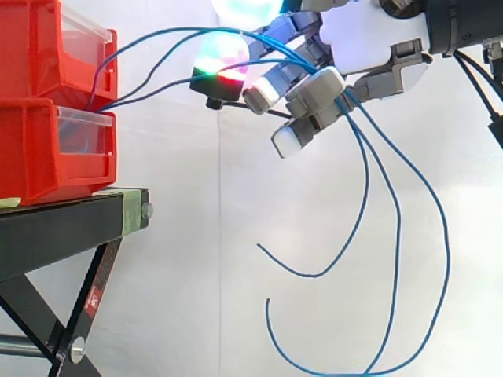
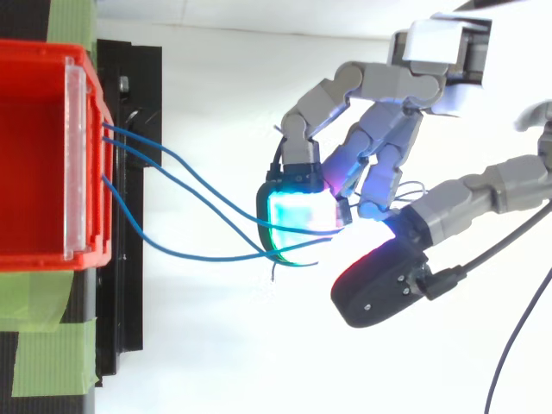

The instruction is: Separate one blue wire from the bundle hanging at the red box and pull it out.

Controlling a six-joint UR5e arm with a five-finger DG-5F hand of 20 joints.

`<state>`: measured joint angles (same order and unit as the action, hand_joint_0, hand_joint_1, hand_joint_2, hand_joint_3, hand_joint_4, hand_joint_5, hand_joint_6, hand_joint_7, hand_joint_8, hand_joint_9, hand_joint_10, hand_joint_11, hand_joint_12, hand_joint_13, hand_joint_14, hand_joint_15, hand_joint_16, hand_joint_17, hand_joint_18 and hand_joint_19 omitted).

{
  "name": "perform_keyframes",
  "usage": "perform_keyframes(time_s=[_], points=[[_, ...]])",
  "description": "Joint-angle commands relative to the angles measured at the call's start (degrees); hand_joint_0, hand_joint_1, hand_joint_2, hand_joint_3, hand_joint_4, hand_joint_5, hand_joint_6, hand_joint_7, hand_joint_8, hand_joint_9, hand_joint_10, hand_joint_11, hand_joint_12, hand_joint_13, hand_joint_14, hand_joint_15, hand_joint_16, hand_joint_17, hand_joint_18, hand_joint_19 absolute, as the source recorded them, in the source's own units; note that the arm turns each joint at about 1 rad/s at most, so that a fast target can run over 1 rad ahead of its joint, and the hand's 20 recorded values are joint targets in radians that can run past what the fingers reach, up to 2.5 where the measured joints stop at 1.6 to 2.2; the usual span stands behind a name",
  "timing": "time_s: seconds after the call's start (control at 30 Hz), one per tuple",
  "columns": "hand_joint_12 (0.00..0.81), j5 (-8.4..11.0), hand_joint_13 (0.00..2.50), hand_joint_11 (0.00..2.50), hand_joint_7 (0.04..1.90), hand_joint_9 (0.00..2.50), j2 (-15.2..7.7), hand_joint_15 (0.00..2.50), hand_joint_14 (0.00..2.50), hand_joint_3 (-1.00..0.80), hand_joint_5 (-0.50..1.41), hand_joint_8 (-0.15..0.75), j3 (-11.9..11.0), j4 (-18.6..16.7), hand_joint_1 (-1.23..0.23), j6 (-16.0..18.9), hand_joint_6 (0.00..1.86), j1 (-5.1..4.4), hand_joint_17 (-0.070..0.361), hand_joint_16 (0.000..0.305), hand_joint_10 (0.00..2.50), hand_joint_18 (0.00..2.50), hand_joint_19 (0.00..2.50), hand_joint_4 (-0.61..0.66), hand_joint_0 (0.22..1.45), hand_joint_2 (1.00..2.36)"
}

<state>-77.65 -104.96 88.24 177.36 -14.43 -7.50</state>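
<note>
Right, I'm looking at the grey, many-jointed robot hand (image 1: pixel 357 39) up high and well out from the stacked red plastic bins (image 1: pixel 39 149). Its fingers are curled in around the thin blue wires (image 1: pixel 446 228). By my count three strands run from the bins' front edge, cross the gap, pass through the fingers and drape down behind them.

That's my problem: I judge more than one strand is caught, so nothing is separated yet. From above I can follow all three leaving the red bin rim (image 2: pixel 52 257) side by side, then crowding together over the glowing cyan-green fingertip pad (image 2: pixel 302 211).

To do this well I'd want one strand pinched firmly between thumb and a finger, with the others free to slide off. Then a steady, level pull straight away from the bins, no jerks. The lowest strand in the top view bows clear of the other two, so it looks like the easiest one to single out.

What's in the way? Mostly the neighbouring strands lying across the same fingers. The long tails hang loose below the hand, with one free end (image 1: pixel 259 246) curling back towards the bins, and they could loop round a finger. The bins only rest on the black metal stand (image 1: pixel 55 228), beside green tape (image 2: pixel 52 354), so a hard tug might drag them forward.
</note>
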Motion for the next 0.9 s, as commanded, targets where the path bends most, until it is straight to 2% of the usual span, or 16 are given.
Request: perform_keyframes(time_s=[0.0,0.27,0.43,0.7,0.87], points=[[0.468,0.04,1.46,1.04,0.92,1.0,0.01,1.28,0.01,-0.47,-0.21,0.401,0.0,0.0,-0.67,0.01,0.91,-0.06,0.131,0.058,0.02,0.89,0.56,0.22,0.53,1.0],[0.445,0.04,1.49,1.05,0.94,1.07,0.01,1.3,0.01,-0.41,-0.19,0.399,0.0,0.0,-0.64,0.01,0.91,-0.06,0.124,0.055,0.02,0.92,0.58,0.21,0.58,1.01],[0.401,0.04,1.65,1.08,0.96,1.18,-0.07,1.43,0.01,-0.39,-0.18,0.404,0.0,0.0,-0.72,0.01,0.91,0.03,0.117,0.052,0.02,0.99,0.59,0.18,0.63,1.01],[0.414,0.04,1.61,1.11,1.02,1.19,-0.07,1.42,0.01,-0.24,-0.17,0.408,0.0,0.0,-0.79,0.01,0.92,-0.06,0.116,0.051,0.02,0.99,0.57,0.1,0.64,1.02],[0.415,0.04,1.57,1.11,0.98,1.12,0.01,1.4,0.01,-0.19,-0.19,0.389,0.0,0.0,-0.85,-0.08,0.94,-0.06,0.117,0.052,0.02,0.94,0.57,0.11,0.64,1.02]])
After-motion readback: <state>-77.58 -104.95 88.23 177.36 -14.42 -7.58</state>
